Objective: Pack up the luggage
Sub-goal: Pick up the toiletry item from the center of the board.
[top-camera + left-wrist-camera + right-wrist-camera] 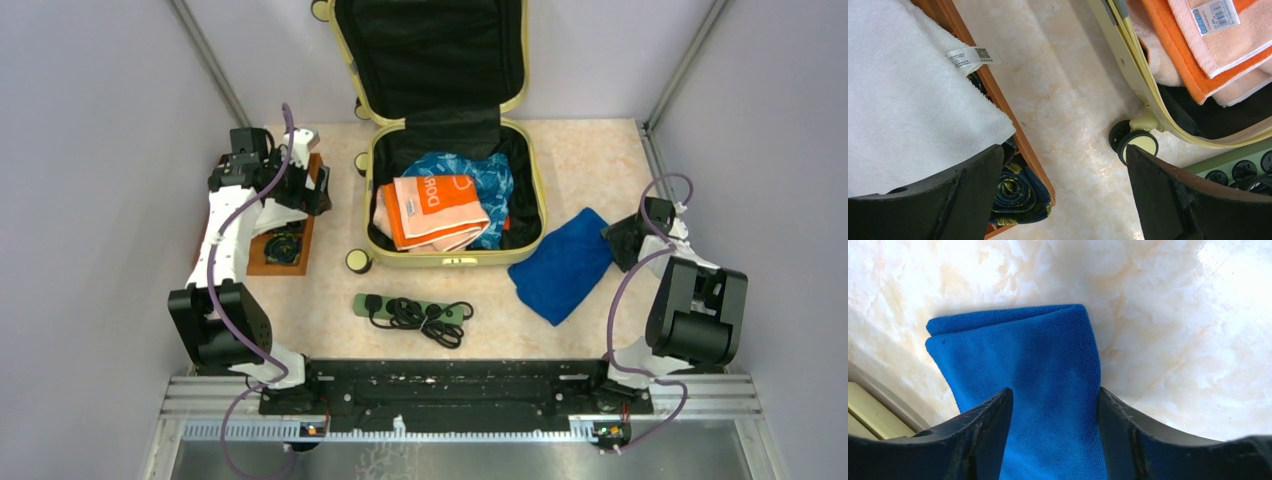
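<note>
Luggage [455, 261] is lying open at the far middle of the worktop [320, 290], its lid leaning back against the rear wall and its black-lined base facing up. Packing is looking partly done: a folded orange towel [432, 208] is resting inside on top of a blue patterned cloth [485, 172], and together they are filling much of the base. Several things are waiting outside. A blue towel [562, 265] is lying on the worktop just right of the case, a green power strip [412, 310] with its coiled black cord is sitting in front of it, and a wooden tray [998, 100] on the left is carrying a white towel [908, 100] and a rolled dark patterned cloth [1020, 195]. The right jaws are reaching down over the right edge of the blue towel, standing partly open with the fabric running between them; they are not pinching it as far as the wrist view shows. The left jaws are hanging wide open and gripping nothing, over the strip of worktop between the tray's edge and a suitcase wheel [1138, 145]. Judging by this, roughly half the items are waiting to go in, and the lid is not yet being closed.
</note>
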Action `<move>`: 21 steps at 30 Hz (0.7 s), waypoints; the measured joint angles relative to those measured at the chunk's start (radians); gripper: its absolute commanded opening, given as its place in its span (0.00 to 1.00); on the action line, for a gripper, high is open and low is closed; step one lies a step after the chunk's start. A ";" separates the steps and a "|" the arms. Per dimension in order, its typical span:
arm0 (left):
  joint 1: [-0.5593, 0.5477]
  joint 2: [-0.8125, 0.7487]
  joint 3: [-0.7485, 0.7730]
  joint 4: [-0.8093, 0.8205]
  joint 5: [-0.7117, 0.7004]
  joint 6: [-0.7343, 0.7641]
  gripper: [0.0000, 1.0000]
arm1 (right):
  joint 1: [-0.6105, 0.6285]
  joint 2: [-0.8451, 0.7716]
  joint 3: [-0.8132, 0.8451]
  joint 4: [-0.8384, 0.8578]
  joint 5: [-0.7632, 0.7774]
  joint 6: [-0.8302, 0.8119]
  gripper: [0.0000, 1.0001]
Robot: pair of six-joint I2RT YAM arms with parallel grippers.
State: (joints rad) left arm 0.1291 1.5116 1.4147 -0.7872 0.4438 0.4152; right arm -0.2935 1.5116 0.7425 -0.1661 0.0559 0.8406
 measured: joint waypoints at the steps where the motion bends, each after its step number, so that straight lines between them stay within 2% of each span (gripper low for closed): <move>1: 0.000 0.000 -0.002 0.000 -0.002 0.000 0.98 | 0.000 0.005 0.002 0.008 0.001 0.000 0.55; 5: 0.000 0.000 -0.003 0.000 -0.009 0.003 0.98 | -0.002 0.018 0.006 0.014 0.011 -0.005 0.33; 8: 0.000 0.000 -0.003 0.000 -0.011 0.003 0.98 | -0.003 0.024 0.005 0.011 0.014 -0.020 0.10; 10: 0.000 0.000 -0.003 0.000 -0.011 0.003 0.98 | -0.002 0.023 0.005 0.015 -0.003 -0.032 0.01; 13: 0.000 0.000 -0.003 0.000 -0.012 0.003 0.98 | -0.002 0.006 0.003 0.030 -0.036 -0.053 0.00; 17: 0.000 0.000 -0.003 -0.002 -0.011 0.003 0.98 | 0.032 -0.120 0.004 0.019 -0.051 -0.082 0.00; 21: 0.000 0.000 -0.003 -0.013 -0.008 0.003 0.98 | 0.161 -0.289 0.056 -0.019 -0.009 -0.129 0.00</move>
State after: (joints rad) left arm 0.1291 1.5112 1.4117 -0.8005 0.4362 0.4179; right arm -0.1322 1.2224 0.7982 -0.1856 0.0471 0.7120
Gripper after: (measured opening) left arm 0.980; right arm 0.022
